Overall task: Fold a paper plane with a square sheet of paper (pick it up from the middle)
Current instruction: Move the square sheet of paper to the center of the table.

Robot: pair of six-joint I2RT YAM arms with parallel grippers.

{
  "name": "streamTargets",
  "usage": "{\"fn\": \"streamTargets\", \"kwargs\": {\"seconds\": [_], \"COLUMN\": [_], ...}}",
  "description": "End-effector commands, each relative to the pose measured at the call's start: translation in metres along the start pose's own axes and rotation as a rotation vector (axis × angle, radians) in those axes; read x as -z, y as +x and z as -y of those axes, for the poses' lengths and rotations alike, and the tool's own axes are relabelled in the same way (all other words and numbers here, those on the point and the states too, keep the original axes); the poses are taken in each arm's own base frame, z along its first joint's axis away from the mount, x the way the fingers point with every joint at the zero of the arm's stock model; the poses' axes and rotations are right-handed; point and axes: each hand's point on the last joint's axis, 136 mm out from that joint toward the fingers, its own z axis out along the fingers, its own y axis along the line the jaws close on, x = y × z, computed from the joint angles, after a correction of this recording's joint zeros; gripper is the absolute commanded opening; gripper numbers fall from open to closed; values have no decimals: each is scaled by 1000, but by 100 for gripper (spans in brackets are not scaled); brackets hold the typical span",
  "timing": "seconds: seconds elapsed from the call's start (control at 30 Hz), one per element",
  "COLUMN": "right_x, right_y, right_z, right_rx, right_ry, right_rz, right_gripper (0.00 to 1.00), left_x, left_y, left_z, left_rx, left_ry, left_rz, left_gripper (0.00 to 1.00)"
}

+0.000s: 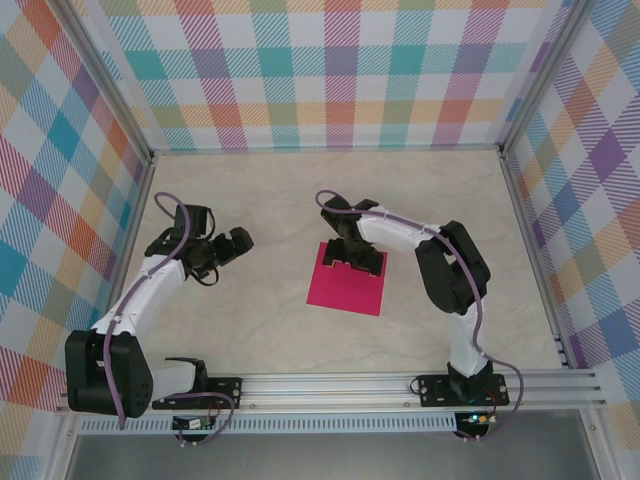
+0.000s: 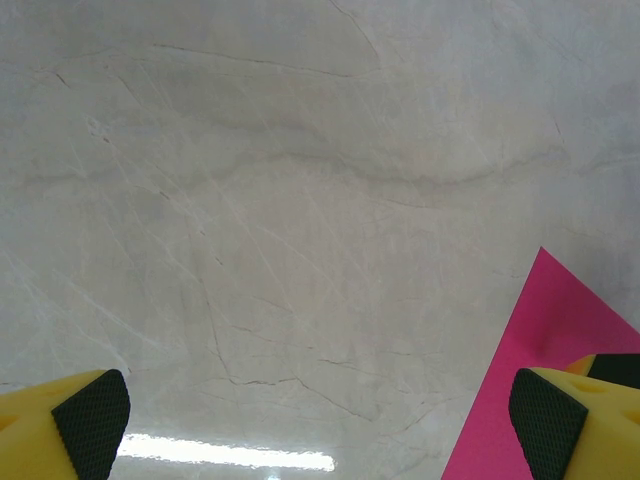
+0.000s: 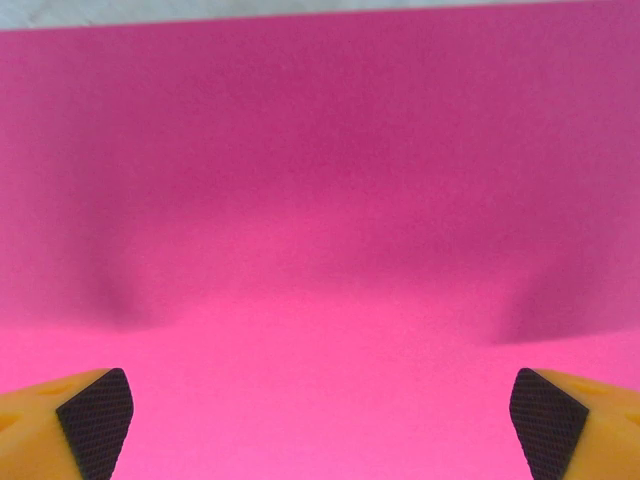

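Note:
The square sheet of paper [image 1: 347,285], magenta-pink, lies flat on the pale marble tabletop near the middle. My right gripper [image 1: 351,258] hangs over the sheet's far edge, jaws wide open with nothing between them. From the right wrist, the paper [image 3: 320,250] spreads under the open gripper [image 3: 320,425], its yellow fingers with black pads [image 3: 95,420] far apart. My left gripper [image 1: 225,248] is open over bare table, left of the sheet. In the left wrist view, a corner of the paper [image 2: 545,370] lies beside the right fingertip of that gripper [image 2: 320,425].
Checked fabric walls enclose the table on the left [image 1: 60,200], back [image 1: 330,70] and right [image 1: 590,190]. An aluminium rail [image 1: 400,385] carries both arm bases along the near edge.

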Motion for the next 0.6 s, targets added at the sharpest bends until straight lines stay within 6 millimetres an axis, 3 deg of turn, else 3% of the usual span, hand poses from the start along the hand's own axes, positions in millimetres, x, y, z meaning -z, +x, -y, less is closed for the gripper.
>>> {"fn": "streamTargets", "kwargs": {"seconds": [0.0,0.57], "right_x": [-5,-56], "right_y": [10,36], "right_z": [3,24], "right_rx": [-20,11], "right_ry": [22,97], "right_rz": [-49,-157], "right_gripper": [100,96], "left_x": [-2,-6], "left_y": [6,8], "left_z": [-6,-10], "left_rx": [-2,5], "left_ry": [-29,-46], "left_rz": [-20,-28], "left_gripper": [100,100]}}
